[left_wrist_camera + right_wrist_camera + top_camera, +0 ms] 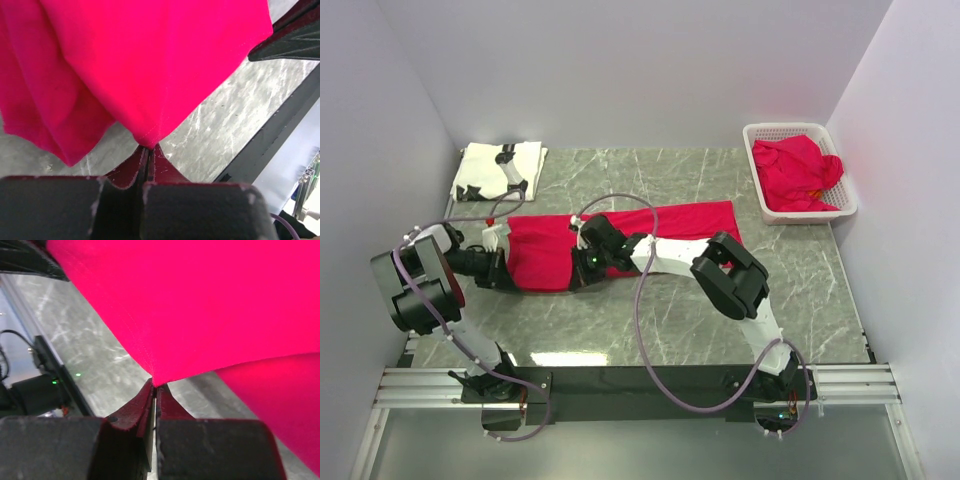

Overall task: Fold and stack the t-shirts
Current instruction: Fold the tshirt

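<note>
A red t-shirt (670, 225) lies stretched left to right across the middle of the marble table. My left gripper (506, 266) is shut on a hemmed corner of it at its left end; the left wrist view shows the cloth (150, 60) pinched at the tips of that gripper (149, 149) and lifted off the table. My right gripper (588, 264) is shut on the shirt's near edge close beside it; the cloth (200, 305) rises from the closed tips of that gripper (156, 386). A folded white t-shirt with black print (498, 170) lies at the back left.
A white lattice basket (756, 135) at the back right holds more crumpled red t-shirts (798, 172). Grey walls close in the table on the left, back and right. A black rail (650, 380) runs along the near edge by the arm bases.
</note>
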Available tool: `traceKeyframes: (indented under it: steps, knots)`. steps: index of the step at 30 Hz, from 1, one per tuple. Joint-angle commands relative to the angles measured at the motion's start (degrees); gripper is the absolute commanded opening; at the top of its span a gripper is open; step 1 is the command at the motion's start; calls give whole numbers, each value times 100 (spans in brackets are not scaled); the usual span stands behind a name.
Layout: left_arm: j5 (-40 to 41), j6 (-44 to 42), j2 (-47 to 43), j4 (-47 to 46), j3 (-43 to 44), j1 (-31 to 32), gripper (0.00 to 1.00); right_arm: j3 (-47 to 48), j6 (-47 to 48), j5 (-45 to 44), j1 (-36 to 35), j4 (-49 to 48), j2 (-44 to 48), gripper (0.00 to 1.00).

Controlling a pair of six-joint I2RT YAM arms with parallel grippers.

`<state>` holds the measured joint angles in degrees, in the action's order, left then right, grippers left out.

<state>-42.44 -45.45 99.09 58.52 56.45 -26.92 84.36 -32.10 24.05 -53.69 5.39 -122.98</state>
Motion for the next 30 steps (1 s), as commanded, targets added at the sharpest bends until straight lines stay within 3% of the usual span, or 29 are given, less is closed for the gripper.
traceKeyframes:
  steps: [1,7,13,19,30]
  knots:
    - [-326,-218,-215,475,358,-24,1,335,54,64,122,-47,529,0]
    - [-827,-9,-66,810,1165,-24,1,792,116,179,517,155,530,0]
    - [-1336,475,663,959,2606,72,1,1643,309,310,1053,349,135,0]
    - [-1522,1275,1358,337,3881,468,1,2233,538,337,1317,340,-252,0]
    - [-846,2163,1702,-859,3997,793,1,2586,564,434,1449,129,-973,0]
